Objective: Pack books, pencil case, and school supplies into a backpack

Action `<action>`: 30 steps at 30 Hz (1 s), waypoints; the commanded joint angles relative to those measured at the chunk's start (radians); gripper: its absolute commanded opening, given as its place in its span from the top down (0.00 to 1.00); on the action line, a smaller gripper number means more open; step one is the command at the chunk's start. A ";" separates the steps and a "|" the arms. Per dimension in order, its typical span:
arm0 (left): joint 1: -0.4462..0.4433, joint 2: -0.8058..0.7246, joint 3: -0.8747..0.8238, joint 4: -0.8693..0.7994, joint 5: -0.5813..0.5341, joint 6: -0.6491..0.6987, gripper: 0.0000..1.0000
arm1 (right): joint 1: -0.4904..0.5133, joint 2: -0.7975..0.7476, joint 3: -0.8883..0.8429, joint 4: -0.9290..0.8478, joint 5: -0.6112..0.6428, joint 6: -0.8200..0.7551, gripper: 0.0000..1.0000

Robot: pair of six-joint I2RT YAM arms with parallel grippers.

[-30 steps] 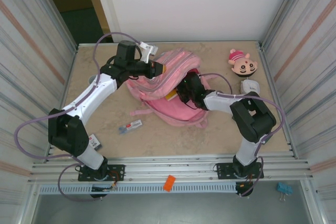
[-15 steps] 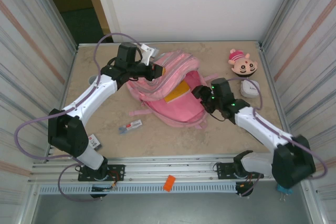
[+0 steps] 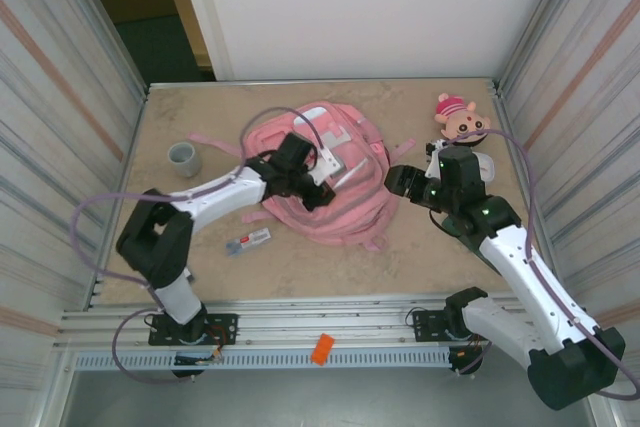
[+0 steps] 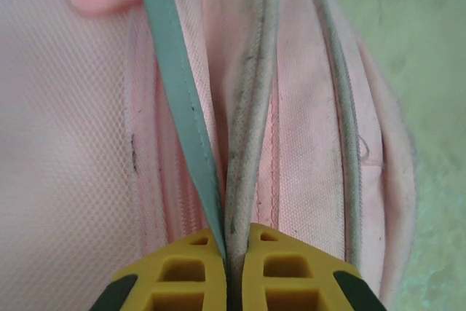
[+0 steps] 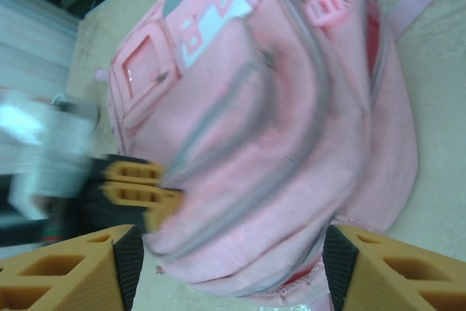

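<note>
Since a second ago the backpack [image 3: 350, 209] has dropped from propped-open to lying flat mid-table, its yellow book now out of sight, and your right gripper [image 3: 393, 181] has pulled out to its right edge, fingers spread and empty. Your left gripper [image 4: 227, 278] has swung down onto the bag's front, pressed together on a pale zip strip [image 4: 247, 143]. The fabric looks soft and floppy, so it will likely sag wherever you let go; that corded seam is probably your firmest hold. The grey-white supplies pack [image 3: 247, 241] lies on the table near the bag's front-left; it looks light and flat, so pinch across its narrow sides.
</note>
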 commanded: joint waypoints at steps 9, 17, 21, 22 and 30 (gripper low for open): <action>0.041 -0.128 0.007 0.074 -0.045 -0.111 0.34 | 0.166 -0.011 0.041 -0.106 0.001 -0.728 0.27; 0.245 -0.404 -0.167 0.136 -0.024 -0.328 0.28 | 0.392 0.229 0.107 -0.188 0.088 -1.201 0.21; 0.305 -0.547 -0.334 0.220 -0.014 -0.407 0.27 | 0.420 0.348 0.091 -0.085 0.107 -1.327 0.19; 0.315 -0.580 -0.366 0.227 -0.019 -0.419 0.27 | 0.422 0.382 0.089 -0.061 0.111 -1.350 0.19; 0.341 -0.755 -0.533 0.231 -0.088 -0.475 0.26 | 0.440 0.600 0.071 0.075 0.171 -1.486 0.16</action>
